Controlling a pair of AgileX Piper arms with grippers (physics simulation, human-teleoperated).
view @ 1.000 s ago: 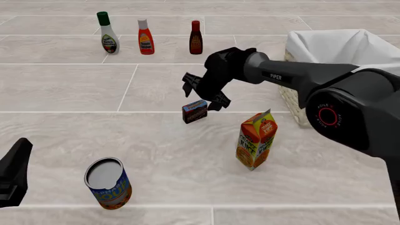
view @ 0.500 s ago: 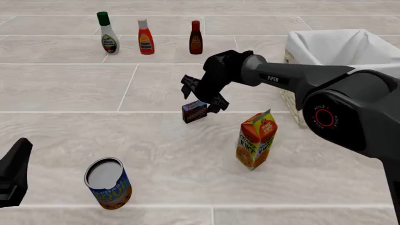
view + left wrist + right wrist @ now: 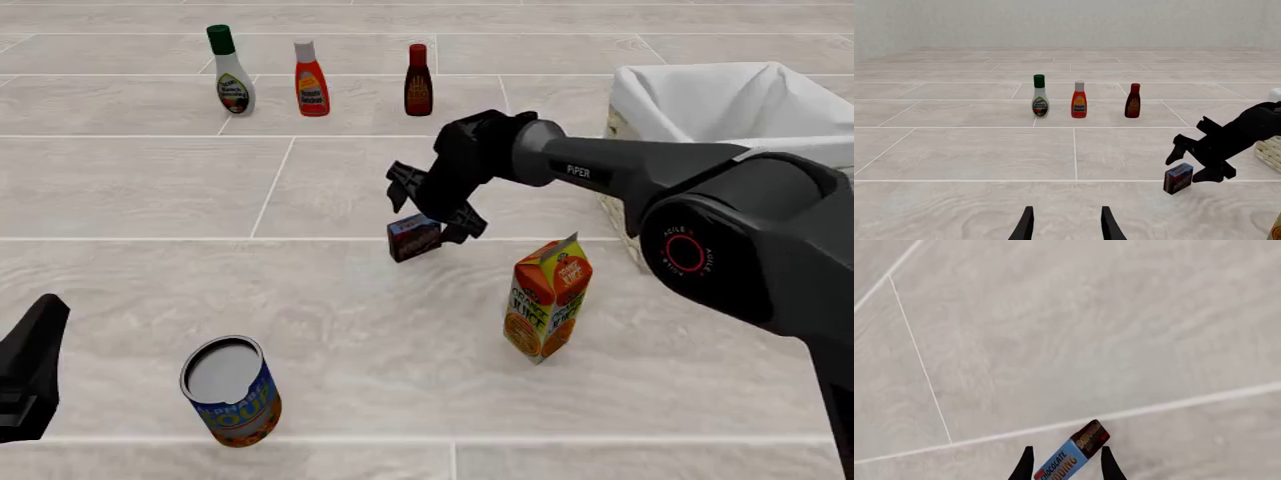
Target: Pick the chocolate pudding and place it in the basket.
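Note:
The chocolate pudding (image 3: 414, 238), a small maroon box with blue edges, stands on the tiled table just left of centre. My right gripper (image 3: 426, 221) is open and lowered over it, one finger on each side. In the right wrist view the box (image 3: 1074, 453) lies at an angle between the two fingers (image 3: 1026, 464), and I cannot tell whether they touch it. The left wrist view shows the box (image 3: 1178, 178) under the right gripper (image 3: 1194, 168). The basket (image 3: 694, 72) stands at the far right. My left gripper (image 3: 1066, 224) is open and empty at the near left (image 3: 30, 368).
An orange juice carton (image 3: 547, 300) stands just right of and nearer than the pudding. A blue-and-orange can (image 3: 231, 390) stands near left. Three bottles stand in a row at the back: white (image 3: 230, 72), orange (image 3: 311, 80), dark red (image 3: 418, 82).
My right gripper has edged slightly lower over the pudding. The pudding and the left arm have not moved.

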